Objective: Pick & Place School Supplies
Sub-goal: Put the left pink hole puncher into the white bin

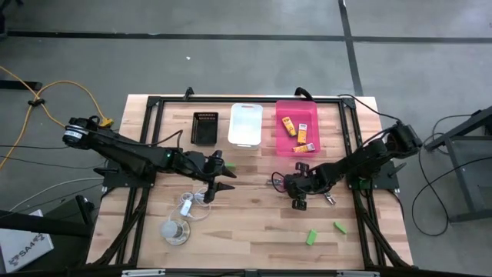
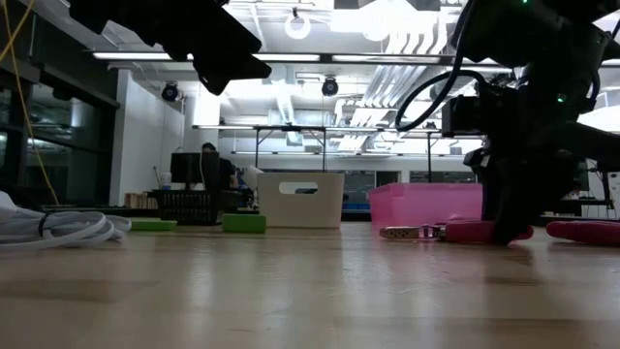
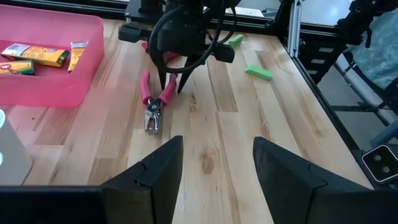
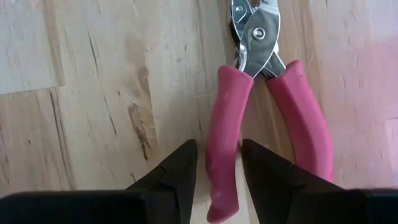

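- Left gripper (image 1: 219,181): jaws spread, holding nothing, above the worktop (image 1: 254,231) near the white cord (image 1: 192,204) and the pale disc (image 1: 175,230); it waits.
- Black basket (image 1: 205,127), white bin (image 1: 246,124), pink bin (image 1: 297,128) along the far edge; yellow packets (image 1: 287,125) already in the pink bin.
- Right gripper (image 4: 217,165): jaws part-open, straddling one handle of the pink-handled tool (image 4: 258,93) lying flat; long axis runs straight ahead from jaws, metal nose far end. Right arm nearer by far.
- Second pink tool (image 1: 329,197) just beside; no obstacle seen.
- Green pieces (image 1: 311,237) near front edge, well apart.
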